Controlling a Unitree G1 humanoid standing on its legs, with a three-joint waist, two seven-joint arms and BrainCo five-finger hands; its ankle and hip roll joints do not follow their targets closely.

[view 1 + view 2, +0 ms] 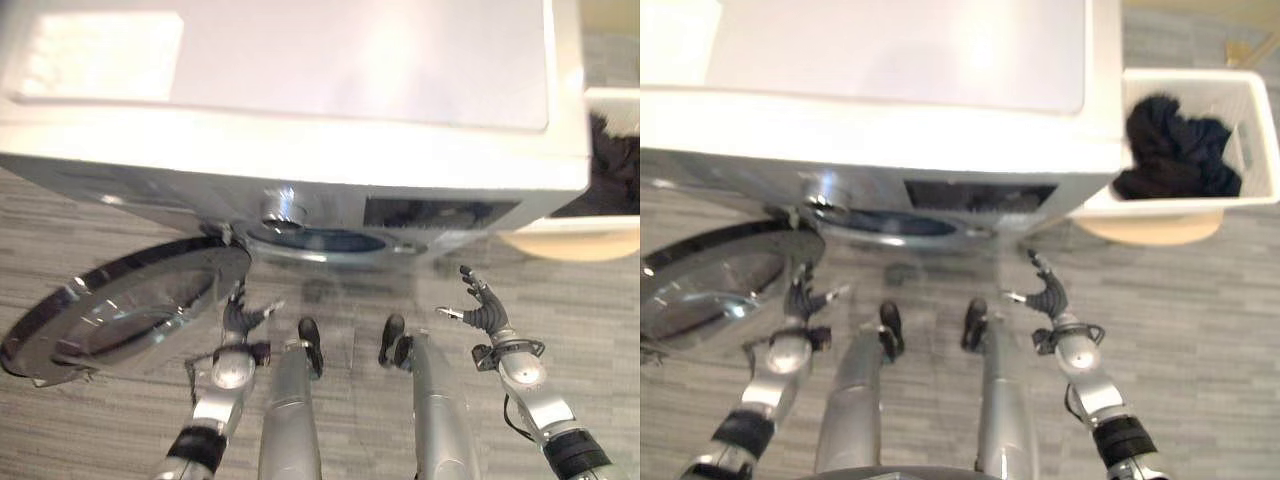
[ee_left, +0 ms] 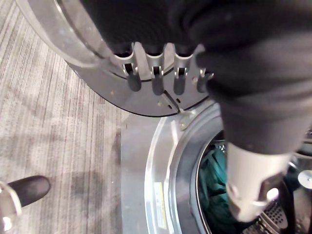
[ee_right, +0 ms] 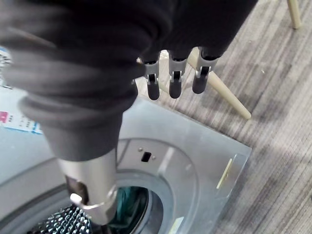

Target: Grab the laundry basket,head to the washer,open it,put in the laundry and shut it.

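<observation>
Washer [image 1: 300, 90] fills the top of the head views, white top, front panel facing down toward the robot. Its round glass door [image 1: 120, 305] is swung wide open at left centre of the frame, hinged beside the drum opening [image 1: 325, 240]. So the opening step looks done.

Laundry basket [image 1: 1255, 110] sits at upper right of the right eye view, white, resting on a pale round stool [image 1: 1150, 232] just beside the washer's right side. A dark clothing pile [image 1: 1175, 145] lies in it, so loading is not finished. The left wrist view shows something teal [image 2: 212, 187] inside the drum, probably a garment already in, hard to be sure.

Left hand [image 1: 240, 318] hangs low, just beside the open door's inner edge, fingers [image 2: 156, 83] straight and loose, holding nothing. Right hand [image 1: 1045, 295] is raised below the washer front, right of centre, fingers [image 3: 173, 80] spread and relaxed, empty as well. Neither hand touches basket or door.

Judgement on progress: basket brought to the washer, door open, possibly one item in. Left to do: get the dark clothes from the basket into the drum, then swing the door shut. Right hand is the nearer one to the basket.
</observation>
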